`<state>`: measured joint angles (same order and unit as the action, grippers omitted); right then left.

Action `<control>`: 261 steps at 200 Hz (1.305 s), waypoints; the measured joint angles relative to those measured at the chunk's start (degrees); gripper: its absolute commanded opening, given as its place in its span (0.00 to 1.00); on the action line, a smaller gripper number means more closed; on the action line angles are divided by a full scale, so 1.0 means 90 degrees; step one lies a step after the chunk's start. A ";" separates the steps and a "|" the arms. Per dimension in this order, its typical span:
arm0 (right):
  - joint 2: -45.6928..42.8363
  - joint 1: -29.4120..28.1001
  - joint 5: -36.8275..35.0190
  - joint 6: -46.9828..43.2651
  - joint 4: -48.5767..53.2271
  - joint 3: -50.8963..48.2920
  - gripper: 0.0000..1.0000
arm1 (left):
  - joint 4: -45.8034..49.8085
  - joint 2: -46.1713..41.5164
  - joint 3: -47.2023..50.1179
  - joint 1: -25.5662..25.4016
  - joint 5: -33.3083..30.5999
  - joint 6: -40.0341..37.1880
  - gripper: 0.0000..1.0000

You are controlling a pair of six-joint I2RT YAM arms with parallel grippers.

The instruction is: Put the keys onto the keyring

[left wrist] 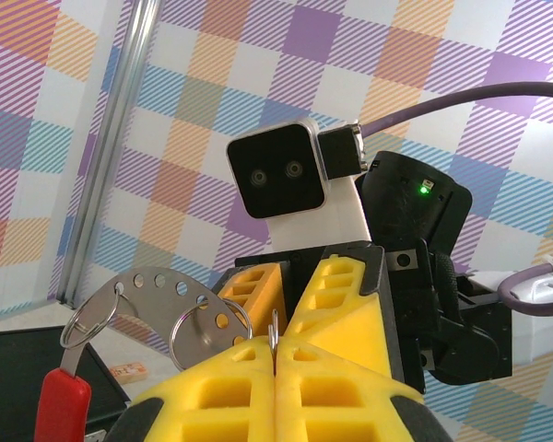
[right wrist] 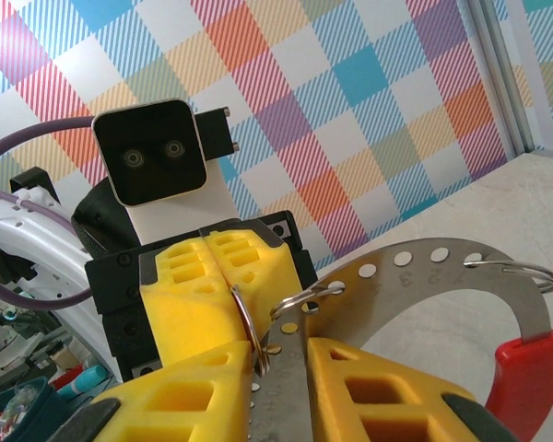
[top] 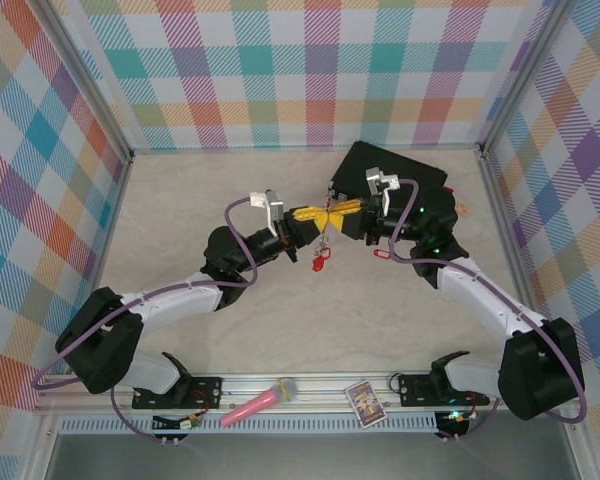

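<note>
Left hand fully closed, pinching a small metal loop edge-on. Right hand nearly closed, clamping the keyring, a curved holed metal band held mid-air above the desk between both hands, a red plastic grip at its far end. Step looks like threading the pinched loop into a free hole: hold band rigid, line the loop's split up with the hole edge, twist in small slow moves, or the loop likely slips out.
</note>
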<state>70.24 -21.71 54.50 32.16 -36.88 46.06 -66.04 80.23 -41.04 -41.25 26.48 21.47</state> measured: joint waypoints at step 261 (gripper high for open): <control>-0.0185 -0.0005 -0.0313 -0.0503 0.1955 0.0240 0.00 | 0.1345 -0.0087 -0.0328 0.0245 0.0053 0.0831 0.16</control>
<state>68.58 -21.76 51.68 27.64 -19.29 48.23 -53.93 79.44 -43.99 -39.05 26.96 28.95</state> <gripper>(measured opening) 0.048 0.160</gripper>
